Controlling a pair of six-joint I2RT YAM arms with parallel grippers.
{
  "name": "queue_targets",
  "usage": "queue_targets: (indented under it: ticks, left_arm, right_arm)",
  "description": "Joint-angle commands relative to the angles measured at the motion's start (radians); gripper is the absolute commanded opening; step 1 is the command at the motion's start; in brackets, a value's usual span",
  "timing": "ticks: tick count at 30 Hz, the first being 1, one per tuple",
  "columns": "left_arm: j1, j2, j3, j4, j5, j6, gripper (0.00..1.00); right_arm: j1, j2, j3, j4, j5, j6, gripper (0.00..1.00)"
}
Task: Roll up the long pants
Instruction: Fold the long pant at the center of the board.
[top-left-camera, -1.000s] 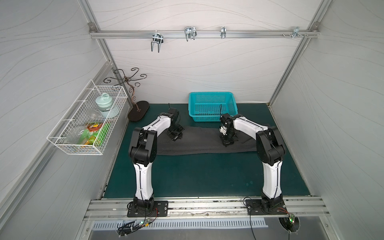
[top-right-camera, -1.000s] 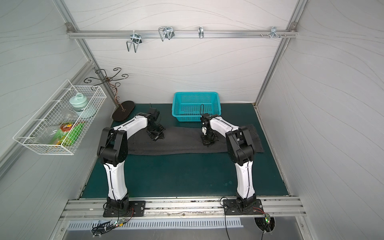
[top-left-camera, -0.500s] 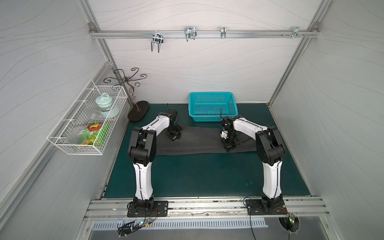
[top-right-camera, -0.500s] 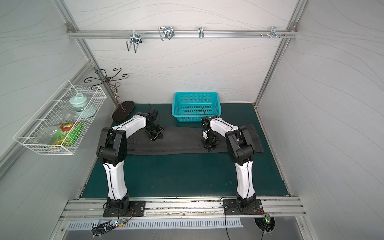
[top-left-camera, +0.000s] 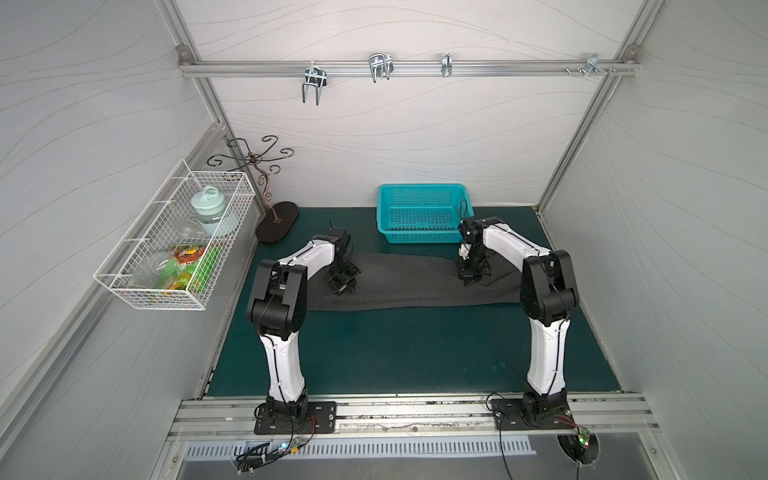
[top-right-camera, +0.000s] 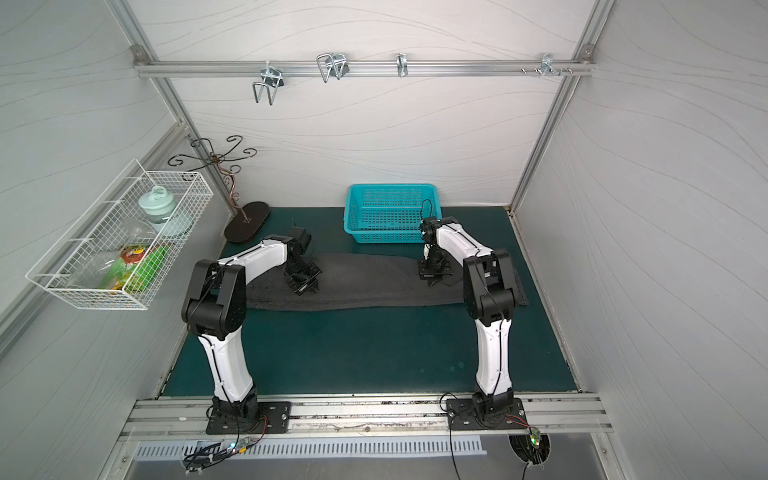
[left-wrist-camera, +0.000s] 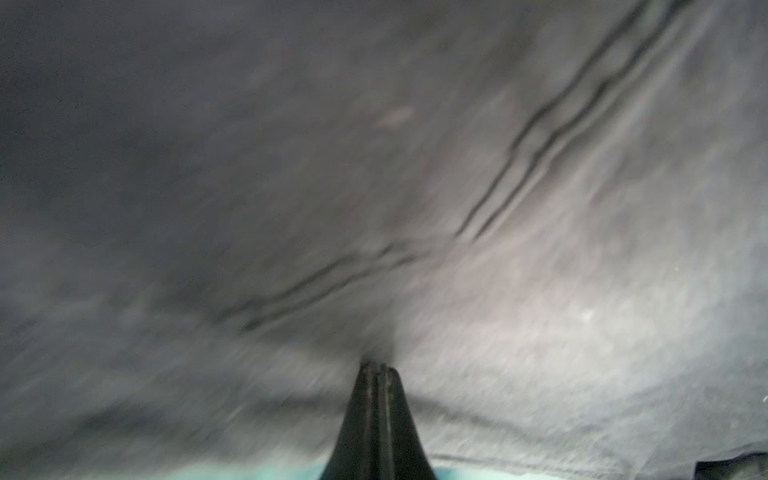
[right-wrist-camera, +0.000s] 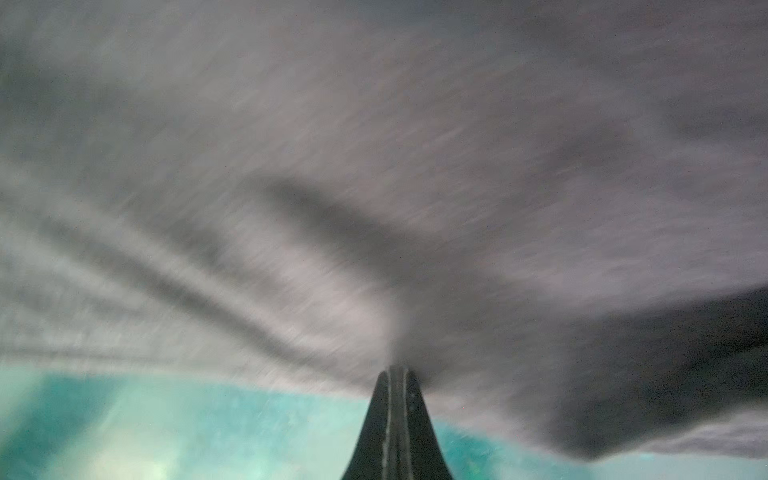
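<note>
Left gripper (left-wrist-camera: 377, 368) on flat charcoal long pants (top-left-camera: 407, 280)

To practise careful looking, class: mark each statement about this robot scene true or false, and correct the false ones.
1. The long pants lie inside the teal basket. False: they lie stretched out on the green mat, in front of the basket.
2. The left gripper and the right gripper are both shut on the pants. True.
3. The white wire basket on the wall is empty. False: it holds a pale green jar and packets.
4. The grippers hold the pants at places well apart. True.
</note>
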Motion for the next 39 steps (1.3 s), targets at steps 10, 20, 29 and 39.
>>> queue_targets:
  ticks: [10,20,29,39]
  left_arm:
    - [0.036,-0.12,-0.143,-0.062,-0.027,0.054,0.0]
    - [0.08,-0.168,-0.15,-0.122,-0.052,0.103,0.0]
    - [0.08,-0.199,-0.022,-0.138,-0.032,0.053,0.0]
    - [0.078,-0.074,0.035,0.048,0.034,-0.054,0.0]
  right_arm:
    - [-0.133,0.201,0.076,-0.043,-0.004,0.065,0.0]
    - [-0.226,0.138,0.079,-0.004,0.053,0.064,0.0]
    - [-0.226,-0.244,-0.073,0.165,0.044,0.099,0.2]
    - [-0.268,-0.111,0.057,0.049,0.067,0.074,0.0]
